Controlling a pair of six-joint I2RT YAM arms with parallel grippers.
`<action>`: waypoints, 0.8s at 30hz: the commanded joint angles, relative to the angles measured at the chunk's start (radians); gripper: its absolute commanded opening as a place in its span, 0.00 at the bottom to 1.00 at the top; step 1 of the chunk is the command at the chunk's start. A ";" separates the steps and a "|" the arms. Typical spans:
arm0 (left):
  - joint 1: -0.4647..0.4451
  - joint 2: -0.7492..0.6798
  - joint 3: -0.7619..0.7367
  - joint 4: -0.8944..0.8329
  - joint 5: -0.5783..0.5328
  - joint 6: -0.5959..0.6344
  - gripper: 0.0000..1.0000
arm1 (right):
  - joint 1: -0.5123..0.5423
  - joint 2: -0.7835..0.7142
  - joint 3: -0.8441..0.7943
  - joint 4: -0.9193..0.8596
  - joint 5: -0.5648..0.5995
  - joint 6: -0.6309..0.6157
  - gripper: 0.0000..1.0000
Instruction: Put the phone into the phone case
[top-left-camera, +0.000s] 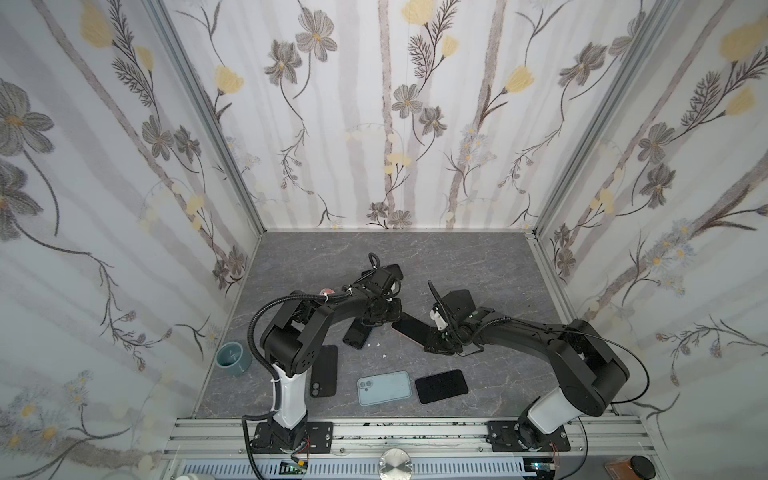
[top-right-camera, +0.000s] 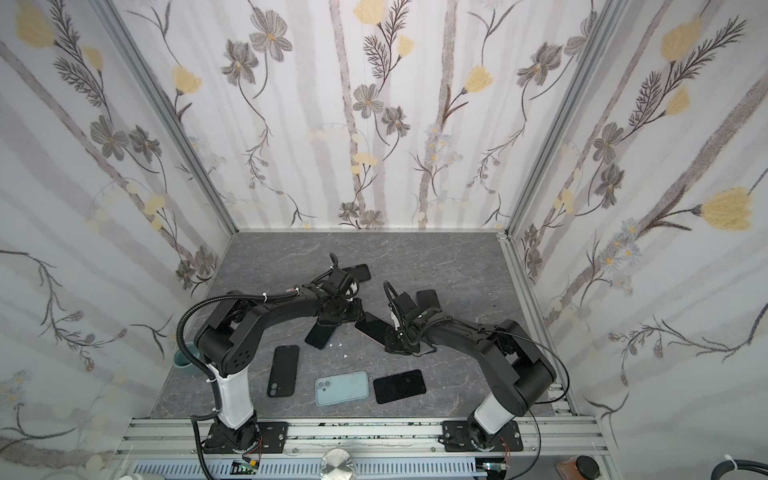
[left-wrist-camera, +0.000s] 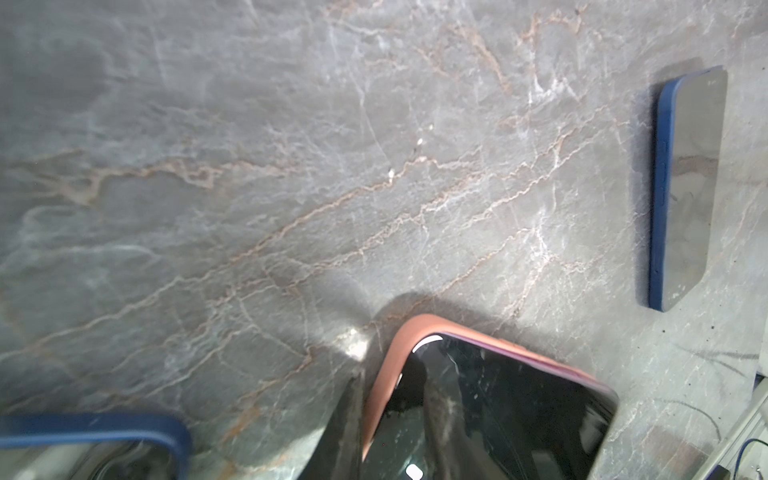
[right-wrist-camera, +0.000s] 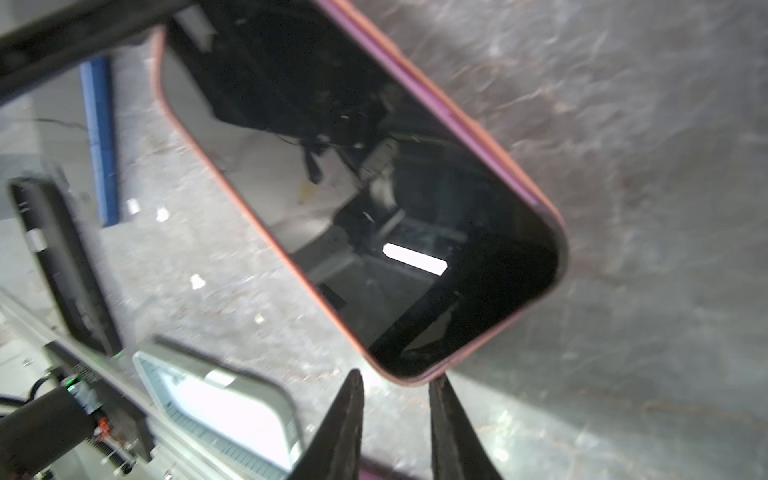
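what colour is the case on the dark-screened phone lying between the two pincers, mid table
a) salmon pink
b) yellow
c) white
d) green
a: a salmon-pink case rims the dark-screened phone in both wrist views.
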 joint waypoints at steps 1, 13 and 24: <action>-0.002 0.005 0.009 -0.068 0.013 0.023 0.25 | -0.001 -0.019 0.009 0.084 0.011 0.017 0.30; 0.009 0.007 0.054 -0.120 -0.007 0.072 0.25 | -0.020 -0.006 0.123 -0.084 0.165 -0.067 0.31; 0.014 0.010 0.061 -0.122 -0.003 0.079 0.25 | -0.027 -0.004 0.121 -0.084 0.169 -0.071 0.30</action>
